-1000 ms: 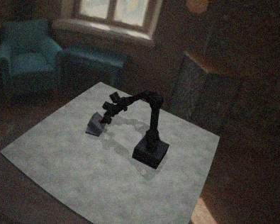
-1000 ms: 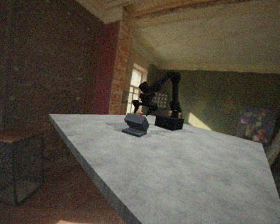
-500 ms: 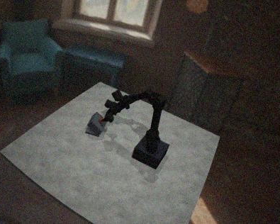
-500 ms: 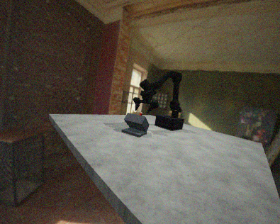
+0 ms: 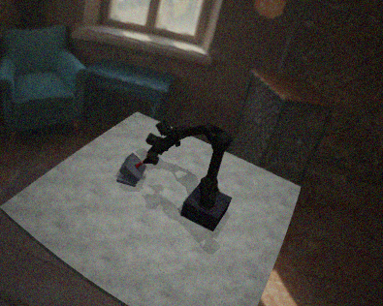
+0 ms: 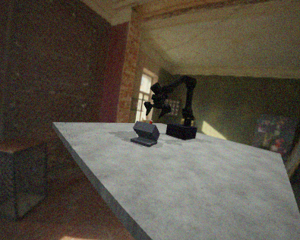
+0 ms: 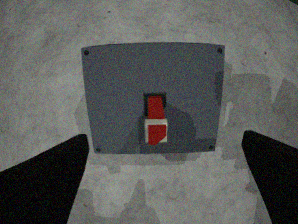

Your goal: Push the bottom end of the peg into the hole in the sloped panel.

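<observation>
A red square peg [image 7: 156, 120] [image 5: 140, 165] [image 6: 150, 122] sits in the hole of the grey sloped panel [image 7: 120, 90] [image 5: 129, 170] [image 6: 145, 132], with its top end sticking out of the face. My gripper [image 7: 168, 141] [image 5: 150, 156] [image 6: 156, 110] is open and empty. It is drawn back from the panel along the peg's line, and its two dark fingers stand wide at the lower left and lower right of the wrist view, clear of the peg.
The panel stands on a pale grey table top [image 5: 109, 232] [image 6: 203, 171]. The arm's dark base [image 5: 207, 208] [image 6: 181, 131] stands behind the panel. A blue armchair, a blue bench and a window lie beyond the table.
</observation>
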`<state>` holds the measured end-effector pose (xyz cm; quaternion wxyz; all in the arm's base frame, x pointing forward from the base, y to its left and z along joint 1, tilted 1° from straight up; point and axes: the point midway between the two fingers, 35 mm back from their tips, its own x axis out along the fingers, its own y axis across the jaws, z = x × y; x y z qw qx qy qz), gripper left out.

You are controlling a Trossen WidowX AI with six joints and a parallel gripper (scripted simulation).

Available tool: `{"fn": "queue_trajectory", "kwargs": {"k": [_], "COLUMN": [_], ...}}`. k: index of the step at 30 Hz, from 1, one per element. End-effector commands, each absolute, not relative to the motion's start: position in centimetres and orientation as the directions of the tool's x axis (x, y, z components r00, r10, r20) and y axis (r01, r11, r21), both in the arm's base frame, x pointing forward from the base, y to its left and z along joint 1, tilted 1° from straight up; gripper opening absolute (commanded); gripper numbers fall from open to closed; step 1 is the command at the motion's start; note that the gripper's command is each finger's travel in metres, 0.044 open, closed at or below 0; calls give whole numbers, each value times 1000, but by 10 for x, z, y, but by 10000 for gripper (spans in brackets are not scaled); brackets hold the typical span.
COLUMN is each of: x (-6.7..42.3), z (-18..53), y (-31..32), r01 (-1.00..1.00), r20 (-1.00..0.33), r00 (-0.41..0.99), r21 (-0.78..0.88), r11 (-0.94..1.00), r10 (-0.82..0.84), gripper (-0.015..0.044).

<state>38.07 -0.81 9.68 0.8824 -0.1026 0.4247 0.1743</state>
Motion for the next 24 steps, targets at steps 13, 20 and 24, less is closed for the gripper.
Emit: {"fn": "queue_trajectory", "kwargs": {"k": [13,20,24], "x": [366,360,357], "z": [118,126,130], "y": [-14,-17,-18], "r01": [-396,-396,-396], "r20": [-786,-787,-787], "r00": [577,577,576], "r21": [-32,-32,-32], "r11": [918,918,918], "r10": [221,221,221], "gripper": [440,440,440]}}
